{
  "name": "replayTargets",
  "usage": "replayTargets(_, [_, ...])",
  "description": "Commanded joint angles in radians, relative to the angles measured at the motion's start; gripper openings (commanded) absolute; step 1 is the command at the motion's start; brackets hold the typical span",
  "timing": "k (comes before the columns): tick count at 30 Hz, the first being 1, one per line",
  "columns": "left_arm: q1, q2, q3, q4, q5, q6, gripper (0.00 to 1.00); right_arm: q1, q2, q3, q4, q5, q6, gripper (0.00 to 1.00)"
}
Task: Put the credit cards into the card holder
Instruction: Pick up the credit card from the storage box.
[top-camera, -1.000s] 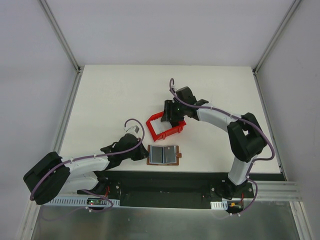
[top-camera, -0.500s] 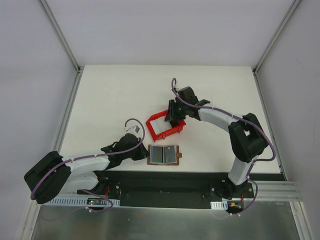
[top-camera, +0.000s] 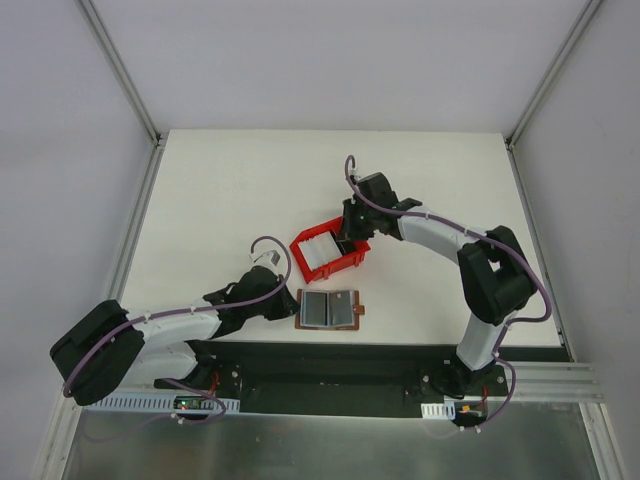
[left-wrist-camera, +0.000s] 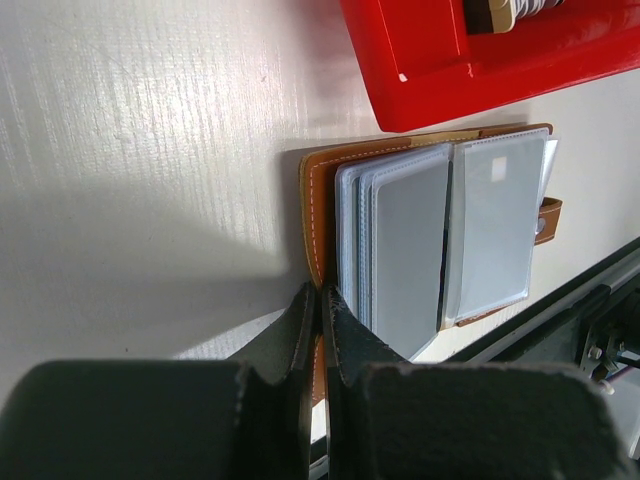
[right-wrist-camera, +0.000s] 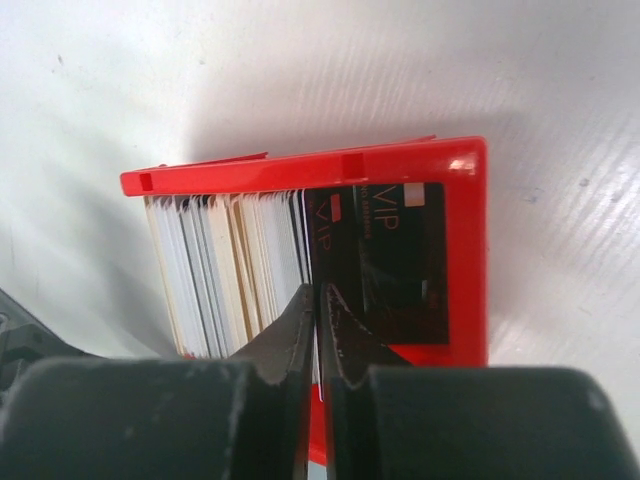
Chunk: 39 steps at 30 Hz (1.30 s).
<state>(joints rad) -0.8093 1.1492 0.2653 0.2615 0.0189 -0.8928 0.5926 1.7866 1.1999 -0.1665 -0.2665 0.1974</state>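
Note:
The brown card holder (top-camera: 328, 309) lies open near the table's front edge, showing pale grey-blue sleeves (left-wrist-camera: 410, 250). My left gripper (left-wrist-camera: 320, 292) is shut on its brown left edge (left-wrist-camera: 318, 200); from above, the gripper (top-camera: 290, 308) sits just left of the holder. The credit cards (right-wrist-camera: 225, 270) stand on edge as a pale stack in the red tray (right-wrist-camera: 465, 250). My right gripper (right-wrist-camera: 317, 290) reaches into the tray (top-camera: 348, 262) and is shut on the edge of one thin card at the right end of the stack. From above, the cards (top-camera: 320, 255) show white beside the right gripper (top-camera: 346, 240).
A black card marked VIP (right-wrist-camera: 390, 260) leans in the tray to the right of my right fingers. The tray stands just behind the card holder. The black base rail (top-camera: 350, 355) runs along the near edge, right below the holder.
My right gripper has closed from open onto a card edge in the tray. The tray shifted slightly, and its cards now show from above. The left arm has not moved.

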Motion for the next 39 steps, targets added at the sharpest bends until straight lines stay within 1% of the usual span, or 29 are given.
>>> replayTargets(1, [0.009, 0.026, -0.008, -0.088, -0.020, 0.035, 0.00, 0.003, -0.026, 0.039, -0.047, 0.058, -0.053, 0.04])
replayTargets(8, [0.009, 0.035, -0.008, -0.084, -0.020, 0.037, 0.00, 0.033, 0.031, 0.084, -0.129, 0.122, -0.115, 0.04])
replayTargets(12, [0.009, 0.040, -0.008, -0.080, -0.020, 0.037, 0.00, 0.045, 0.056, 0.095, -0.149, 0.128, -0.133, 0.04])
replayTargets(18, [0.009, 0.038, -0.009, -0.076, -0.020, 0.035, 0.00, 0.067, 0.088, 0.130, -0.191, 0.161, -0.156, 0.08])
replayTargets(22, [0.009, 0.044, -0.009, -0.076, -0.020, 0.035, 0.00, 0.076, 0.106, 0.142, -0.200, 0.153, -0.159, 0.16])
replayTargets(24, [0.009, 0.044, -0.009, -0.074, 0.003, 0.035, 0.00, 0.078, 0.111, 0.151, -0.205, 0.161, -0.159, 0.20])
replayTargets(26, [0.010, 0.046, -0.011, -0.076, 0.003, 0.037, 0.00, 0.084, 0.119, 0.164, -0.222, 0.179, -0.165, 0.21])
replayTargets(28, [0.010, 0.047, -0.014, -0.074, 0.001, 0.037, 0.00, 0.082, 0.120, 0.168, -0.225, 0.181, -0.168, 0.19])
replayTargets(31, [0.010, 0.049, -0.017, -0.073, 0.000, 0.034, 0.00, 0.082, 0.099, 0.162, -0.214, 0.184, -0.176, 0.06])
replayTargets(35, [0.009, 0.044, -0.017, -0.071, 0.000, 0.034, 0.00, 0.088, 0.024, 0.129, -0.176, 0.239, -0.190, 0.02])
replayTargets(39, [0.009, 0.040, -0.018, -0.073, -0.004, 0.032, 0.00, 0.101, -0.053, 0.121, -0.182, 0.306, -0.219, 0.00])
